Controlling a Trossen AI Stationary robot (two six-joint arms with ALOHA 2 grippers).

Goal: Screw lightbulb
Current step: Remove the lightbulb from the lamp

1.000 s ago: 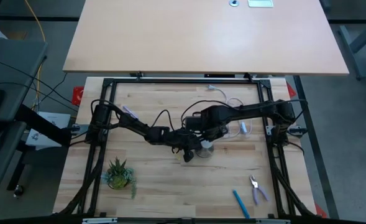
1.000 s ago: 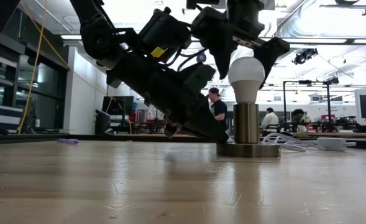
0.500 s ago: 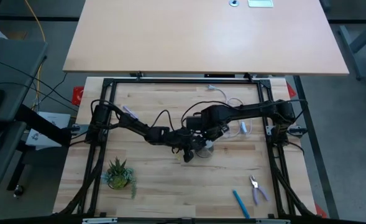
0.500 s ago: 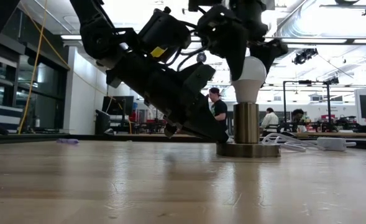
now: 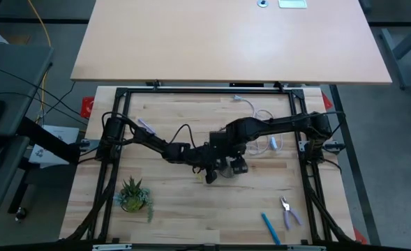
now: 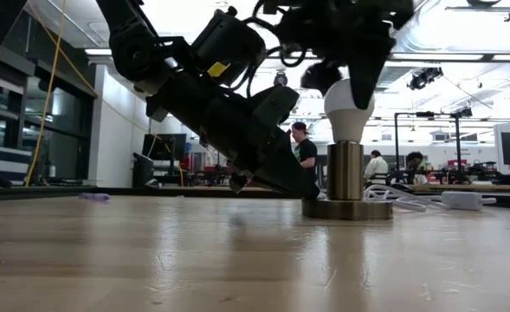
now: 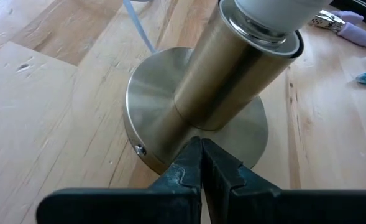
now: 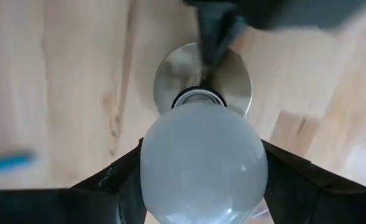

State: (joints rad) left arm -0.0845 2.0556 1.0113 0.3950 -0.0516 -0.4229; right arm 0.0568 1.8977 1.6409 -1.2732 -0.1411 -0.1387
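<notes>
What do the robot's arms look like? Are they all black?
Mostly. Both arms are dark, chunky and jointed, with black cables looping along them. The left arm has a small yellow sticker on it. The left gripper ends in two black fingers with notched inner edges, and the right gripper has two broad dark fingers.

blocked: socket (image 6: pixel 345 182) by left hand (image 7: pixel 201 163) | free: table (image 5: pixel 191 202) front
</notes>
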